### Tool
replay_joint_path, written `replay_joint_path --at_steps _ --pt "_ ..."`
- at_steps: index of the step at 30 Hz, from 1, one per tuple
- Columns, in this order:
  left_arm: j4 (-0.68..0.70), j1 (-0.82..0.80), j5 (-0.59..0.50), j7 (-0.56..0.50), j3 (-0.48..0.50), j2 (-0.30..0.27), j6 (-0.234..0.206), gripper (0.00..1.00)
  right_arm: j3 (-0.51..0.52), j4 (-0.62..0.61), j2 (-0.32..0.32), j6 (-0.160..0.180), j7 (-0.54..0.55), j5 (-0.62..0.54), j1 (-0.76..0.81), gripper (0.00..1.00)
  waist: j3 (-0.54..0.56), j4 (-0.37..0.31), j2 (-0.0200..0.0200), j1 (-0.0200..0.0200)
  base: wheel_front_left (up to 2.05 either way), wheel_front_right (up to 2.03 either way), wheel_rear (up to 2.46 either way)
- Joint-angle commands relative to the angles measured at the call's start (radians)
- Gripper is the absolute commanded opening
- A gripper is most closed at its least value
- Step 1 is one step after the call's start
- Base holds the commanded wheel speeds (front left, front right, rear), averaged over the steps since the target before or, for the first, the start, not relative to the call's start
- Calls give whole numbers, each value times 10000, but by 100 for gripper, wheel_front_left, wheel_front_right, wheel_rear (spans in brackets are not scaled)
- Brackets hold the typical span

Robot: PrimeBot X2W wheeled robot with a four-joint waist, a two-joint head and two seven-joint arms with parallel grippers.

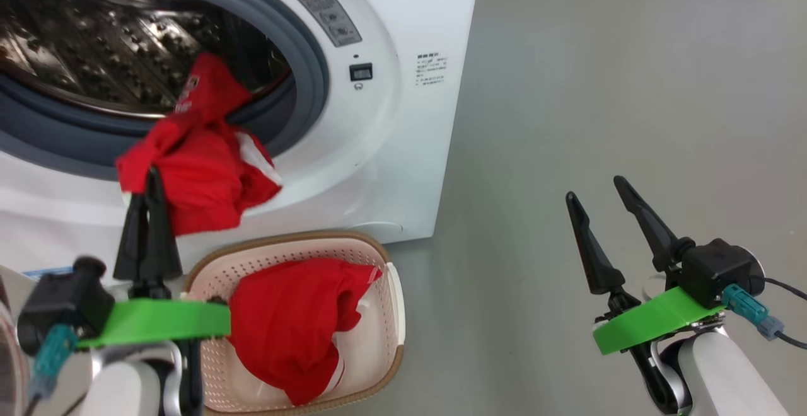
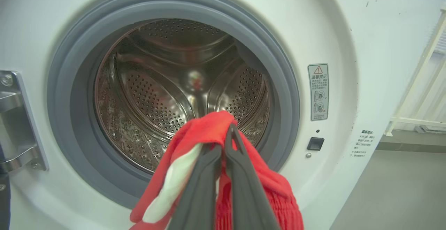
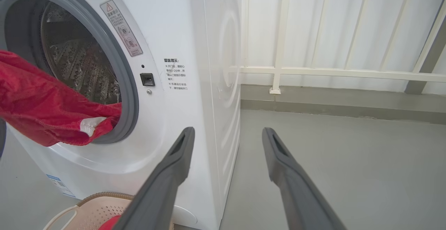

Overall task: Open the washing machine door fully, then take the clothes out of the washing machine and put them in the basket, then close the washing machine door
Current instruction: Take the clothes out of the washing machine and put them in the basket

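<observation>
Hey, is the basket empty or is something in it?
Not empty: a bunched red garment lies inside the basket, in front of the washing machine.

Washing machine (image 2: 348, 31) front: grey warning sticker (image 2: 317, 91), red triangle, headed "温馨提示". Printed notice (image 2: 364, 144), same heading. Small print illegible.

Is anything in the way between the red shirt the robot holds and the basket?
Nothing visible blocks it. The left gripper holds the red jersey cloth at the mouth of the white washing machine, and the cream perforated plastic basket sits open below, another red garment inside.
</observation>
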State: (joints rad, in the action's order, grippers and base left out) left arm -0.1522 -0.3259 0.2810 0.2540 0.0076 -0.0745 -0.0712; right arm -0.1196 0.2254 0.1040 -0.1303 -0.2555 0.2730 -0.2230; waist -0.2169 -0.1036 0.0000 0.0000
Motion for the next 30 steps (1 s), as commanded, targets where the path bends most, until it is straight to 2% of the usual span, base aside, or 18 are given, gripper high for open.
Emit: replay_joint_path --at_steps 1,12,16,22,30 --pt "497 218 -66 77 307 -137 -93 0 -225 -201 1 -4 -63 -97 155 100 215 75 0 0 0 0 0" --pt "2494 1868 -100 -355 118 -48 -482 0 -228 -201 -117 -4 -63 -79 326 100 593 39 0 0 0 0 0" --pt "2786 2298 -83 -648 -58 -25 -528 0 -243 -208 -153 -4 -63 -89 387 100 627 18 0 0 0 0 0" --pt "2439 2563 192 -1169 -467 60 -532 0 -252 -295 -167 -4 -63 -71 371 100 415 -25 0 0 0 0 0" --pt "479 2159 767 -1518 -949 164 -519 0 -274 -343 -108 -4 -63 -44 205 100 -162 -113 0 0 0 0 0"
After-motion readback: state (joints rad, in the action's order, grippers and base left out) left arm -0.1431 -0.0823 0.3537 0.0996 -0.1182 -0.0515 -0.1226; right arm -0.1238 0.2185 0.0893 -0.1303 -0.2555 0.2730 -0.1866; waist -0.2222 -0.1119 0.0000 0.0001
